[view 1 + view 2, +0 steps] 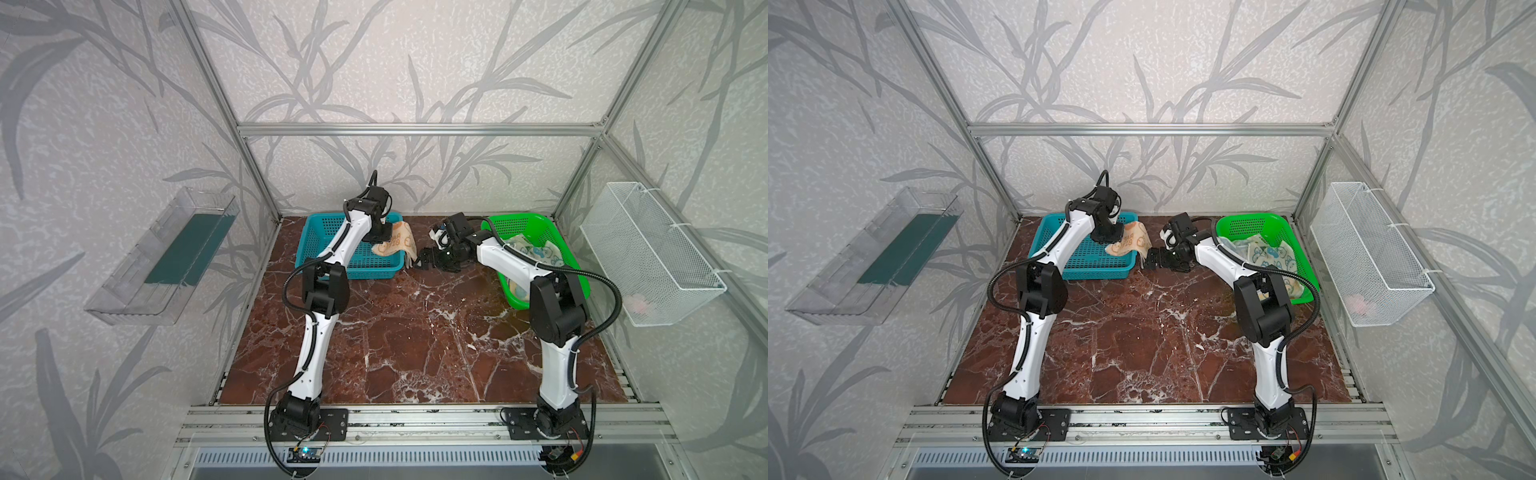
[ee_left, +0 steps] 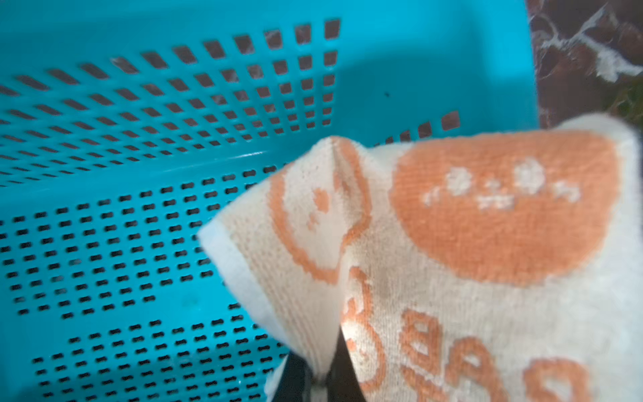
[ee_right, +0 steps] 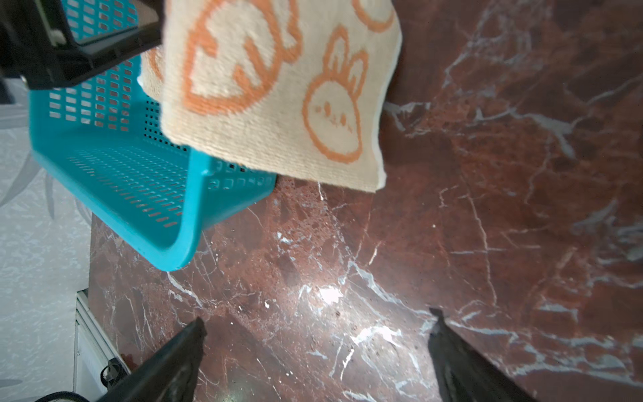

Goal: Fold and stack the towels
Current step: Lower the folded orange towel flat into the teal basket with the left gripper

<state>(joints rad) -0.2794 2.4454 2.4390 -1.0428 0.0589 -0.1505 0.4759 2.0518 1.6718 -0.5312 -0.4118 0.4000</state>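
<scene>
My left gripper (image 1: 380, 237) (image 1: 1111, 237) (image 2: 322, 377) is shut on a peach-orange bunny towel (image 1: 398, 244) (image 1: 1133, 244) (image 2: 452, 226). The towel hangs folded over the right rim of the blue basket (image 1: 316, 237) (image 1: 1050, 237) (image 2: 139, 174), with "RABBIT" lettering showing. My right gripper (image 1: 424, 264) (image 1: 1152, 262) (image 3: 316, 327) is open just right of the hanging towel (image 3: 278, 104), low over the marble, with nothing between its fingers. More cream-and-blue towels (image 1: 538, 251) (image 1: 1268, 253) lie crumpled in the green basket (image 1: 519, 218) (image 1: 1254, 218).
The blue basket (image 3: 121, 181) stands at the back left of the marble table (image 1: 415, 332), the green one at the back right under the right arm. A white wire basket (image 1: 648, 249) and a clear tray (image 1: 166, 257) hang on the side walls.
</scene>
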